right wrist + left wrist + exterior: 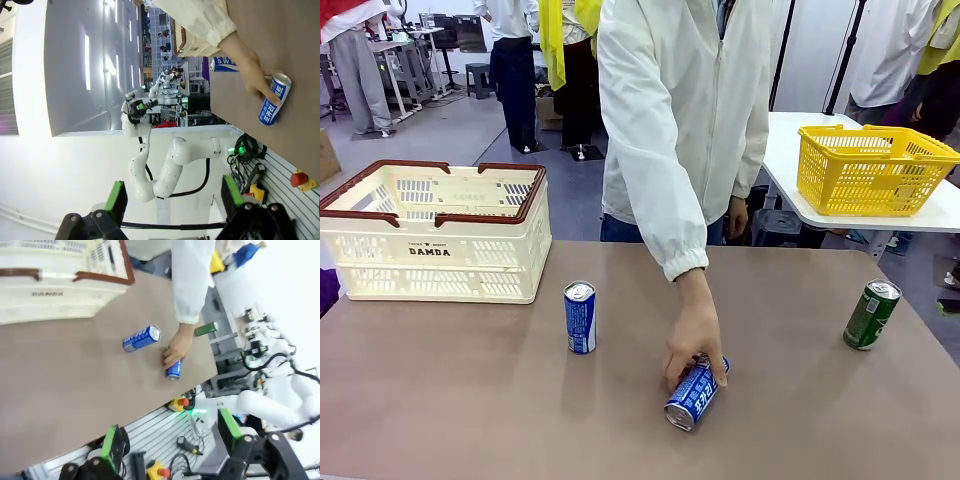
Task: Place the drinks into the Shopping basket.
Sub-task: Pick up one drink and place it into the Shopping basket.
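My left gripper point(171, 440) and right gripper point(173, 197): both spread wide, holding nothing. Shopping basket point(440, 250) at far left; upright blue can point(580, 317) nearby; green can point(871, 314) far right; second blue can point(695, 394) lying between them (seemingly gripped by the person's hand point(692, 340)).

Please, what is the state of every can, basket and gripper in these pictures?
Blue metal can with silver top: upright, untouched.
Second blue metal can: on its side, person's hand on it.
Green metal can: standing, untouched.
Cream perforated plastic Shopping basket: upright, no can seen inside.
Left gripper: open, empty.
Right gripper: open, empty.
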Tool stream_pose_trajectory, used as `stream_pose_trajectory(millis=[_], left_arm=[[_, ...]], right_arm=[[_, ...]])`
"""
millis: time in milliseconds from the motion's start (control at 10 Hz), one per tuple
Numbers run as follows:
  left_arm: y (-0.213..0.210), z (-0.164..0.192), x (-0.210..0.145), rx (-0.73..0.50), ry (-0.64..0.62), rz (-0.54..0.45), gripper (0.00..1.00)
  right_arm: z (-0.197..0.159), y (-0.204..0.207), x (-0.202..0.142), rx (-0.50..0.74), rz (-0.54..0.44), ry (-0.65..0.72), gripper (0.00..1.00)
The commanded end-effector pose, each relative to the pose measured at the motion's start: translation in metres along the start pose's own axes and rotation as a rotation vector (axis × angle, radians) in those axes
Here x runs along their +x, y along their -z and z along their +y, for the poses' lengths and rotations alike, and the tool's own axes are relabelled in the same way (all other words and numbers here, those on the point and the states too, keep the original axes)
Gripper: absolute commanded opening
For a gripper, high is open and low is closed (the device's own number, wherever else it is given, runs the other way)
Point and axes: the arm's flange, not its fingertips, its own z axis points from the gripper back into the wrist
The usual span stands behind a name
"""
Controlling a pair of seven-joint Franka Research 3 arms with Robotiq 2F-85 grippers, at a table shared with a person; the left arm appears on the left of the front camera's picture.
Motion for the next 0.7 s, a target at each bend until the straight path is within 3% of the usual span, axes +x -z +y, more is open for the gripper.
stream_pose_trajectory(millis=[0, 300, 500, 600], left_arm=[[0.012, 0.032, -0.019, -0.008, -0.037, -0.001, 1.0], [0.025, 0.031, -0.017, -0.01, -0.023, 0.027, 1.0], [0.056, -0.013, 0.01, 0.07, 0.036, 0.104, 1.0], [0.088, -0.043, 0.032, 0.183, 0.032, 0.159, 1.0]], right_arm=[[0.0, -0.004, -0.002, -0.014, 0.018, -0.026, 1.0], [0.0, -0.004, -0.002, -0.014, 0.018, -0.026, 1.0], [0.0, -0.004, -0.002, -0.014, 0.018, -0.026, 1.0], [0.0, -0.004, -0.002, -0.014, 0.018, -0.026, 1.0]])
